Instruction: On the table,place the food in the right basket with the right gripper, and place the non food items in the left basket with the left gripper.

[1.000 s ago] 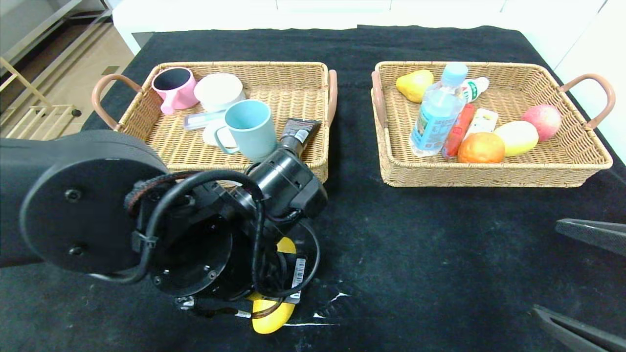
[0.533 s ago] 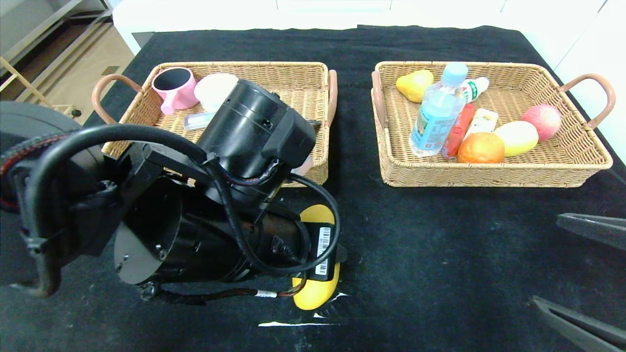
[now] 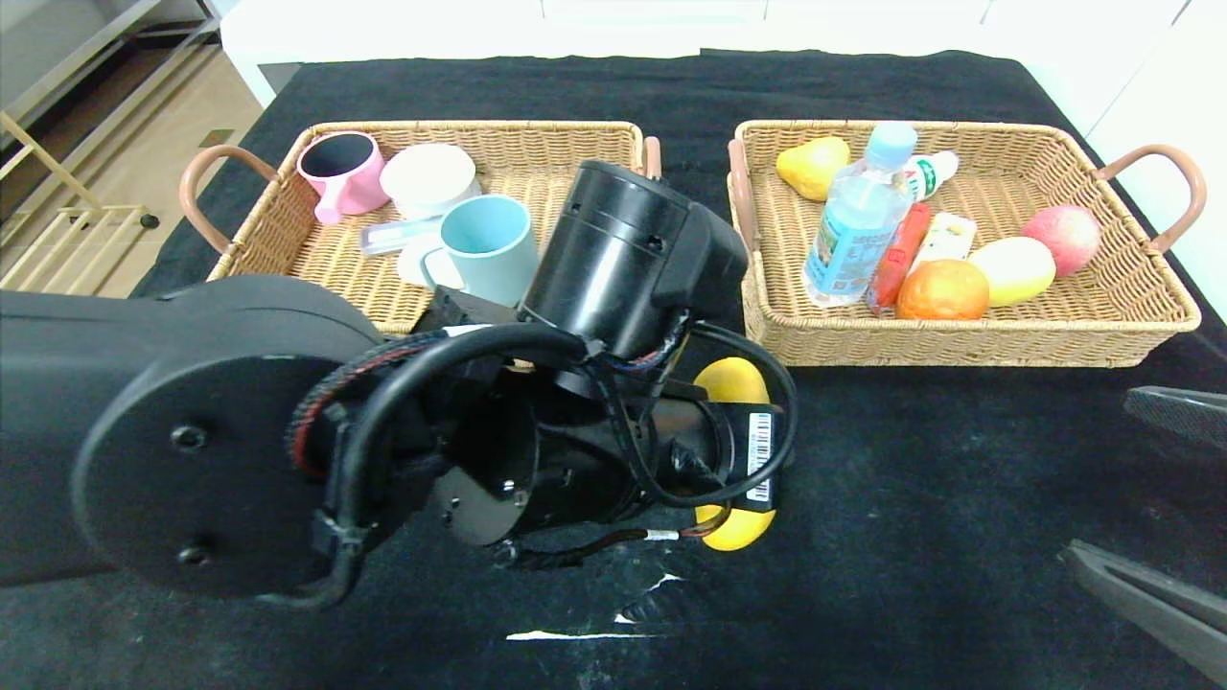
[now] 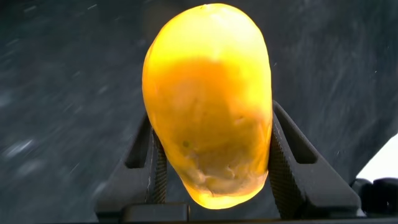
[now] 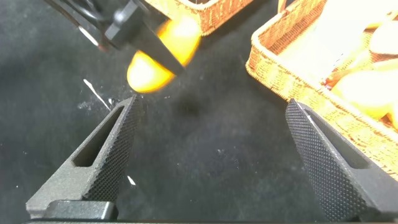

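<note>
Left gripper (image 4: pixel 211 165) clamped on mango (image 4: pixel 208 106), above table (image 3: pixel 911 498), right gripper (image 5: pixel 211 155) wide open

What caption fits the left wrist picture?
Left gripper clamps a yellow mango between its fingers above the black table.

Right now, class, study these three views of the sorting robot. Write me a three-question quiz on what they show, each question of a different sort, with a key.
1. True or false: the left end effector is shut on the mango.
2. Multiple choice: the teal mug sits in (A) the left basket, (B) the right basket, (C) on the table.
3. Short answer: is the right end effector open or shut, and does it hold anything?

Key
1. True; its fingers press both sides of the fruit.
2. A.
3. Open, holding nothing, high over the table near the right basket.
</note>
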### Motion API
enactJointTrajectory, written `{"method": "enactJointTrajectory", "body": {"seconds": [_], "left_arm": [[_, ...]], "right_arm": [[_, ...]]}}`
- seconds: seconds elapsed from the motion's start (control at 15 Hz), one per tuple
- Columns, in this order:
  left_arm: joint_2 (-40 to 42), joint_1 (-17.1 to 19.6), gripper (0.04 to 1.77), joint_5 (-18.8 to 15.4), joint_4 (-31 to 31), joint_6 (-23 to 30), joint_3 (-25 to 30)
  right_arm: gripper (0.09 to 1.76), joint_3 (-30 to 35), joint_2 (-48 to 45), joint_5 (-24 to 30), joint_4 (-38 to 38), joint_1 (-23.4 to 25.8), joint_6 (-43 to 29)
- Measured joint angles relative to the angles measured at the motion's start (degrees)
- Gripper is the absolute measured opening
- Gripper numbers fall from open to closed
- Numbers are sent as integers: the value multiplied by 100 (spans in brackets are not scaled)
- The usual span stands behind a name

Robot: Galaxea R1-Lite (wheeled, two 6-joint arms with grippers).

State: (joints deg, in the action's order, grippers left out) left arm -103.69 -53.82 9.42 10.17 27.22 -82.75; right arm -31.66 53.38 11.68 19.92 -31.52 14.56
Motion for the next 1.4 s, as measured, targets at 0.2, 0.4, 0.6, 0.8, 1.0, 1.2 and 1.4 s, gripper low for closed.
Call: {"method": "enactJointTrajectory", "body": {"seconds": [0.2, 0.4, 0.6, 0.8, 1.0, 1.2, 1.4], "left_arm": [[-516, -158, 95, 11, 20, -118, -600], [-975, -273, 95, 20, 90, -327, -1129], [-1304, -389, 94, 35, 9, -728, -1253], [-1463, -444, 94, 9, -138, -757, -1317], [-1604, -444, 94, 9, -168, -728, -1447], [-1698, -433, 94, 16, -166, -724, -1498], [-1729, -430, 101, 24, -173, -713, -1521]], "right_arm": [[171, 2, -35, 4, -2, -2, 16], [171, 24, -74, 9, -5, -41, 29], [171, 52, -94, 22, -13, -77, 27], [171, 62, -118, 17, -11, -88, 27], [171, 57, -129, 15, -2, -80, 29], [171, 60, -134, 17, 0, -80, 33], [171, 71, -140, 20, 0, -80, 40]]}}
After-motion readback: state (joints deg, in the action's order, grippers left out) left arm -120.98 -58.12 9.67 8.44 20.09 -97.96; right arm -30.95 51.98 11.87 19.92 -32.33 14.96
